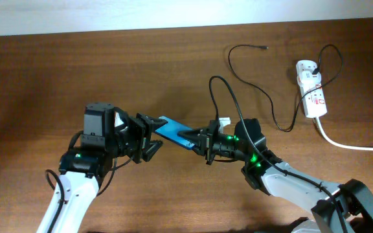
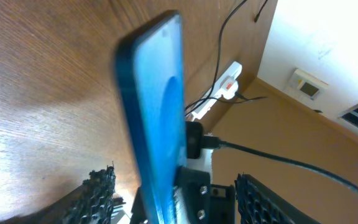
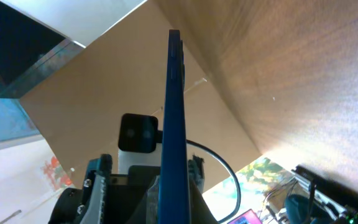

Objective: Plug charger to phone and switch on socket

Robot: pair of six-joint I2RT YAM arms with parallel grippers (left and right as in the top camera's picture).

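Observation:
The phone (image 1: 173, 131), blue-screened, is held above the table at centre, tilted. My right gripper (image 1: 196, 139) is shut on its right end; in the right wrist view the phone (image 3: 173, 112) shows edge-on rising out of the jaws (image 3: 179, 186). My left gripper (image 1: 149, 137) is open with its fingers either side of the phone's left end; in the left wrist view the phone (image 2: 157, 106) stands between the spread fingers (image 2: 179, 199). The charger (image 1: 251, 84) lies looped at the back right, its free plug (image 1: 264, 48) on the table. The socket (image 1: 311, 87) is at the far right.
A thick white lead (image 1: 348, 144) runs from the socket off the right edge. The socket also shows in the left wrist view (image 2: 229, 79). The right arm's own black cable (image 1: 228, 97) arcs above it. A pale wall edge runs along the table's back.

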